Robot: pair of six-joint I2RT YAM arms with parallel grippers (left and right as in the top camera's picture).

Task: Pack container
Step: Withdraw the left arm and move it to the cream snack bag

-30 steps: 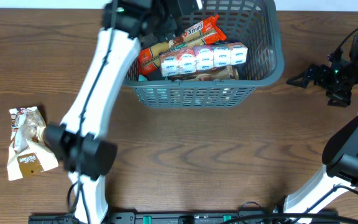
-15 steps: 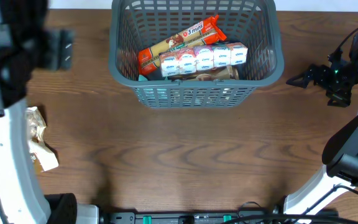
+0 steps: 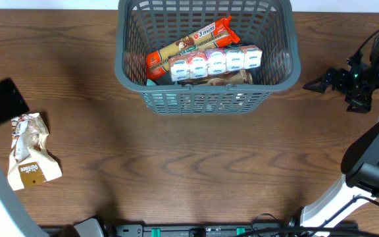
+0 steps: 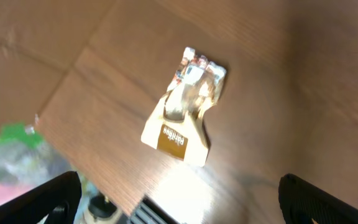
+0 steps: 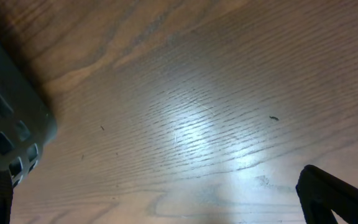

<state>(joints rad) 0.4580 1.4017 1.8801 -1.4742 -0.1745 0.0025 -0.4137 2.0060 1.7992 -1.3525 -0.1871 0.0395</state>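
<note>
Your left gripper (image 4: 179,186), wide open, hangs over the crumpled cream-and-brown snack pouch (image 4: 184,115), probably the next item for the grey-blue lattice plastic basket (image 3: 206,100) beside your open right gripper (image 3: 313,84).

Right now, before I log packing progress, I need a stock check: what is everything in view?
large dark grey-blue slotted plastic basket: one, grey-blue, far middle of the table
long orange-and-tan plastic snack packet: one, orange and tan, slanted inside the basket
row of small white cartons: about five, white with pink and blue print, in the basket against the packet
partly hidden brown item: one, brown, in the basket by the cartons
crumpled gold-and-white foil bag: one, gold and white, on the table's left side
brown wooden table: one, brown
left claw: one, black, open, above the foil bag
right claw: one, black, open, right of the basket
</note>
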